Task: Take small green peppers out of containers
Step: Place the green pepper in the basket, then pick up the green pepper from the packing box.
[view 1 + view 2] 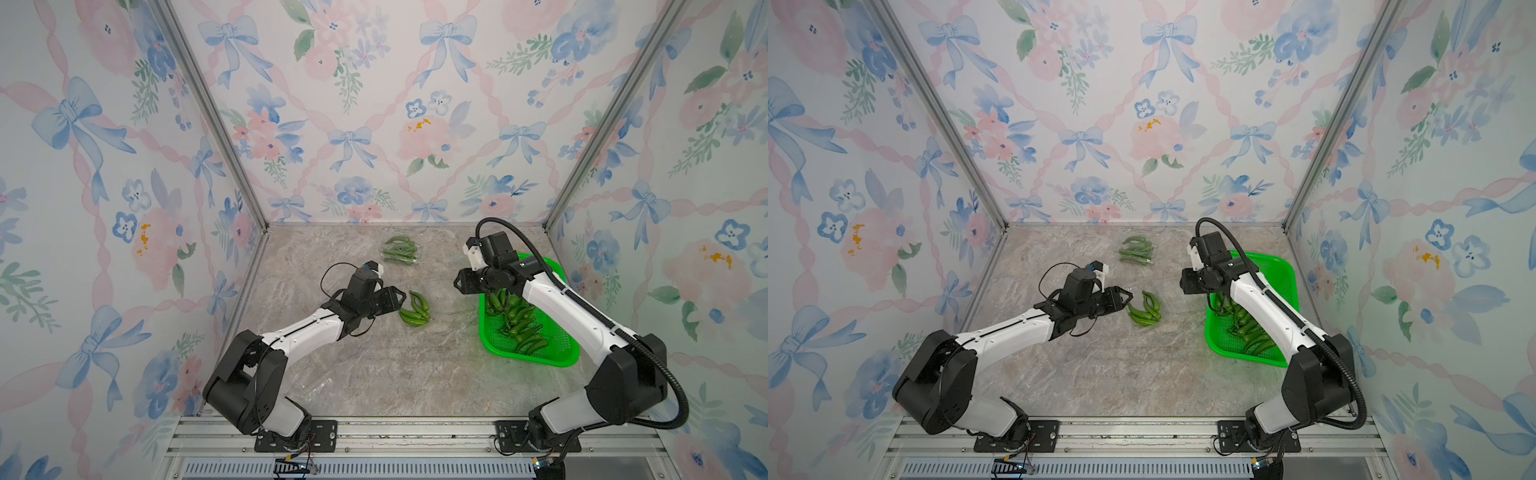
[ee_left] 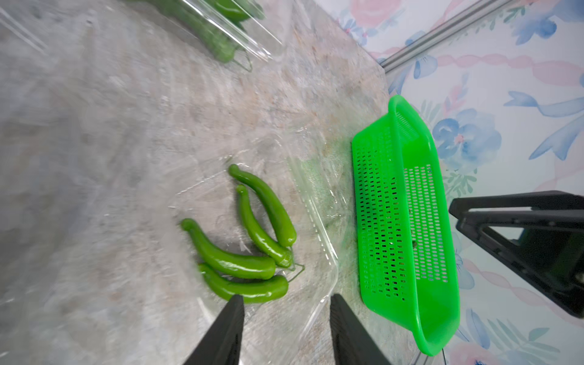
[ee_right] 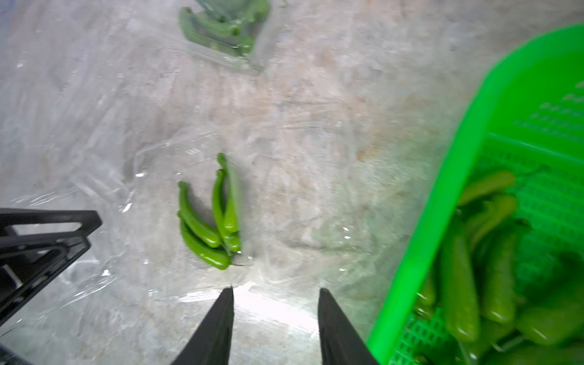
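Your 4 small green peppers (image 1: 414, 311) lie in a clear container (image 2: 328, 262) mid-table, with more in a second container (image 1: 401, 250) behind and a pile in the green basket (image 1: 557, 336). Your left gripper (image 1: 400, 297) sits just beside the 4, jaws apart, empty; your right gripper (image 1: 457, 283) hangs by the basket, likewise parted and empty.

Four glossy peppers (image 2: 240, 262) in clear container (image 2: 330, 252)

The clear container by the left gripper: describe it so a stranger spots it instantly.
On the marble table, look between the green basket and the left gripper. The clear container there holds just four peppers; the other stocked container sits nearer the back wall.
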You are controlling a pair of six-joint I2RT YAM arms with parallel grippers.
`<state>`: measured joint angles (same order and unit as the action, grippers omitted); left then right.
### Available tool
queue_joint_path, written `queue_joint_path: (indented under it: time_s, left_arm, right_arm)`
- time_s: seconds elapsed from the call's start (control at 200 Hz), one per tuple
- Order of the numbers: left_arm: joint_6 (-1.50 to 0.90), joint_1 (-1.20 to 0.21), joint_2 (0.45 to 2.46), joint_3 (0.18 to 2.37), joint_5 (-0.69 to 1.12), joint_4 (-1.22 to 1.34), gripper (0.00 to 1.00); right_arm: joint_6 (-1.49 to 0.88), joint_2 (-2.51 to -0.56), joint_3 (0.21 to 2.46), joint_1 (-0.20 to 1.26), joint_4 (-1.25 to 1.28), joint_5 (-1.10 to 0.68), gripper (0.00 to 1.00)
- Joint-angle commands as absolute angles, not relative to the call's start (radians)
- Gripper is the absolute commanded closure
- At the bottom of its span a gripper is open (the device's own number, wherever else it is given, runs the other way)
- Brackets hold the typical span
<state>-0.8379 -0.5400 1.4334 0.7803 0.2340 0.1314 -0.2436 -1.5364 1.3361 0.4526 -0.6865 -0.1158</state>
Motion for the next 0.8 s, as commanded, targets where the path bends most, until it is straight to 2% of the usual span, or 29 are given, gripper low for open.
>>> queue_joint_path:
  time_s: [0.0,0.175,0.385,0.58,0.79]
  left_arm:
    - [-0.822,-0.500,1.386,0.724,0.222,0.112,0.52]
    - [-0.824,-0.480,1.353,0.692,0.221,0.109,0.52]
    - [-0.825,-0.480,1.348,0.692,0.230,0.109,0.52]
    - [-0.826,-0.479,1.363,0.693,0.235,0.110,0.52]
    - [-0.824,-0.481,1.378,0.701,0.239,0.110,0.52]
  right_arm:
    - [-0.230,-1.634,1.407,0.527,-0.713,-0.143,0.59]
    - [-0.215,-1.820,1.515,0.631,-0.726,-0.116,0.64]
    - [-0.218,-1.991,1.604,0.671,-0.749,-0.021,0.65]
    - [-0.222,-2.066,1.650,0.687,-0.796,0.084,0.65]
    - [-0.222,-2.098,1.634,0.690,-0.790,0.093,0.64]
